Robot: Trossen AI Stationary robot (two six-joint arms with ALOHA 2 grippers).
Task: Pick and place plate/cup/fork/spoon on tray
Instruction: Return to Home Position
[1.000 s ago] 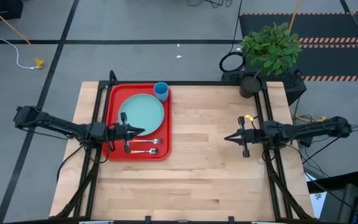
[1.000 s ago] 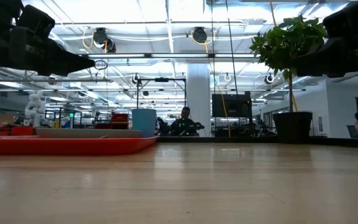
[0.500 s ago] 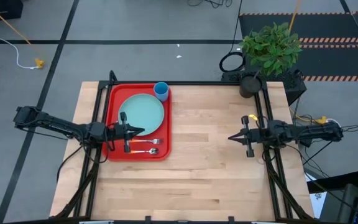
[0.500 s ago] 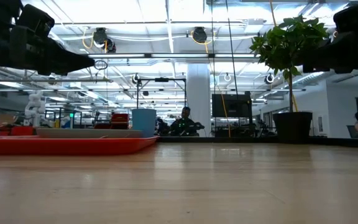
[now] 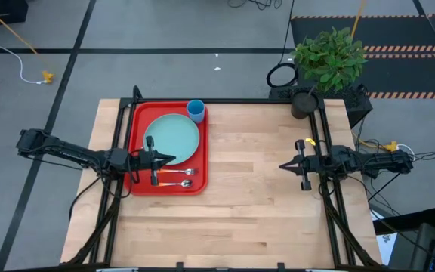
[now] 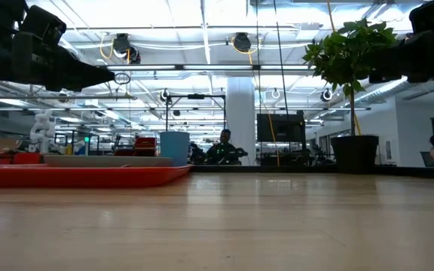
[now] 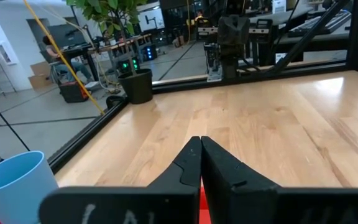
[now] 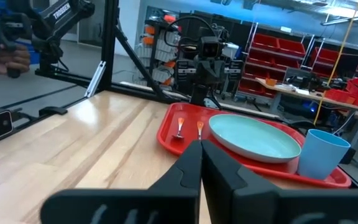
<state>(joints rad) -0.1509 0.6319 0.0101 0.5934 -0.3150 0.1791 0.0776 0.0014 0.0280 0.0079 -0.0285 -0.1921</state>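
Four items lie on large flat red rectangular plastic tray (image 5: 137,113):
- round light teal plate (image 5: 172,138), rigid, likely best taken at rim
- small blue cylindrical cup (image 5: 195,110), light
- orange-handled silver-tined fork (image 5: 174,172) and orange-handled round-bowled spoon (image 5: 178,183), thin and probably slippery, best pinched at handles

Both clenched, empty: left gripper (image 5: 173,159) over tray, right gripper (image 5: 282,166) near wooden table (image 5: 248,219) right edge.

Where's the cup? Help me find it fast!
Find the big red tray on the wooden table. The cup stands in the tray's corner nearest the potted plant, beside the round teal plate. It's the only tall, narrow, blue thing; the plate is wide and flat.
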